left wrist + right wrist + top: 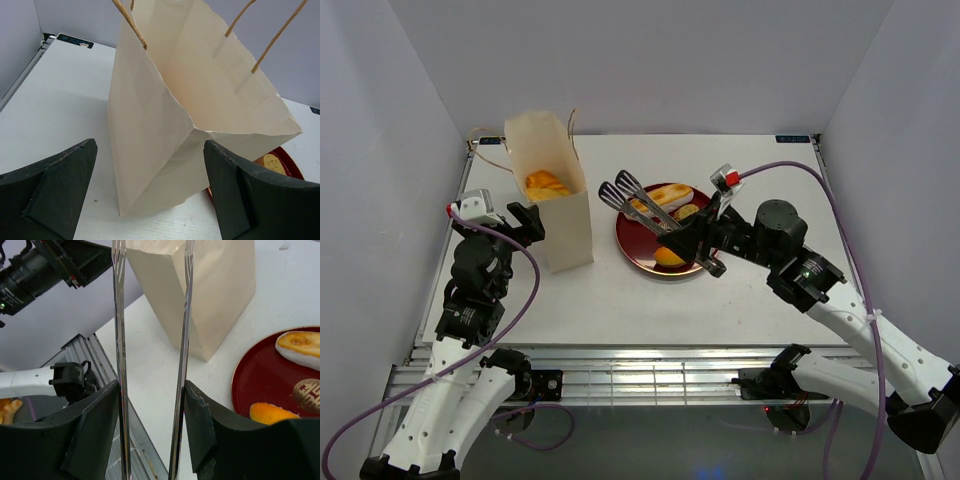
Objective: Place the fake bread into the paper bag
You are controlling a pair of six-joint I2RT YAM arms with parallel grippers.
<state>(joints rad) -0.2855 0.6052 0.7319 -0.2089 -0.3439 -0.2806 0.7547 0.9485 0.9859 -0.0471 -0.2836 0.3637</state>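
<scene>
Right tool (pixel 698 248) is pictured clenched on silver tongs (pixel 648 208) angled toward the paper bag (pixel 560 225) at left, with fake bread (pixel 669 257) seen on the red plate (pixel 635 245) directly beneath them.

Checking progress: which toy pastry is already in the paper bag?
The golden-orange pastry showing through the open top of the bag; the long roll and the orange piece lie on the red plate.
</scene>
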